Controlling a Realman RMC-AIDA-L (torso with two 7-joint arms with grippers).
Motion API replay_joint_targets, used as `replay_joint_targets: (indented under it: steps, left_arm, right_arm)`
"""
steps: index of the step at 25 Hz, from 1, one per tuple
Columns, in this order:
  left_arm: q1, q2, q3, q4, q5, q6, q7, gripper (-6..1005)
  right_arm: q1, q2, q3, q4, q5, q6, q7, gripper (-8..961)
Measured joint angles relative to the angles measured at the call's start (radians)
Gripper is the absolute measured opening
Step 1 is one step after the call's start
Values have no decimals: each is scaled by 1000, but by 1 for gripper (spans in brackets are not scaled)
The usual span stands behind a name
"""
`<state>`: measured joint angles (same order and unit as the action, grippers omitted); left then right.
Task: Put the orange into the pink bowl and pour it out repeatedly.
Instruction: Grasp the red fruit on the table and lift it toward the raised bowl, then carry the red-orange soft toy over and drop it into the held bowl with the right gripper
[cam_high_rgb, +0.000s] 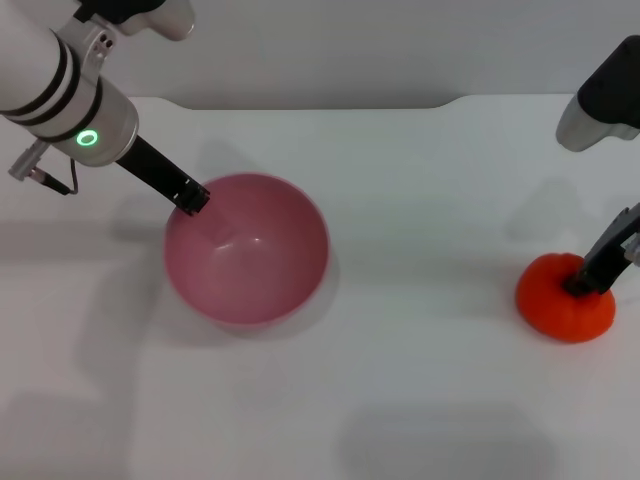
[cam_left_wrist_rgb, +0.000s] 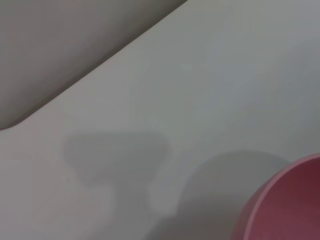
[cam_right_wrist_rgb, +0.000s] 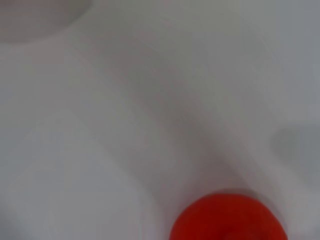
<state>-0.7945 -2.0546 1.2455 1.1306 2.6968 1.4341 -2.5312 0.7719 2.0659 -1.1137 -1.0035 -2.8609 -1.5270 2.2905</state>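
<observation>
The orange (cam_high_rgb: 560, 300) is sitting on the white table (cam_high_rgb: 420, 380) at far right, its top hidden by the right gripper (cam_high_rgb: 585, 280) — apparently pinching it. The pink bowl (cam_high_rgb: 247, 250) is held up empty, well apart — the left gripper (cam_high_rgb: 192, 198) is clamping its rim.

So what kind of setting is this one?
Probably a lab test bench: a bare white table, only a pink bowl and a toy orange as props, with the left gripper and right gripper on them.

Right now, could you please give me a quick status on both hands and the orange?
Left hand at pink bowl rim. Right hand on orange, which sits on table. Bowl empty.
</observation>
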Motion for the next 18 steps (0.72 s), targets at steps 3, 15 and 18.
replay_joint_targets:
  steps: [3,15,18]
  left_arm:
    - [-1,-1,0,0,0,2,0,43]
    - [-5,-1,-1,3,-5,-9,1,42]
    - [-14,-4,2,3,-6,-9,2,42]
  right_arm:
    - [-13,1,7,-40,10,0,11,175]
    - [-20,5,89,-477,207,-75,68,82]
    - [-20,7,71,-579,332,-124,67,76]
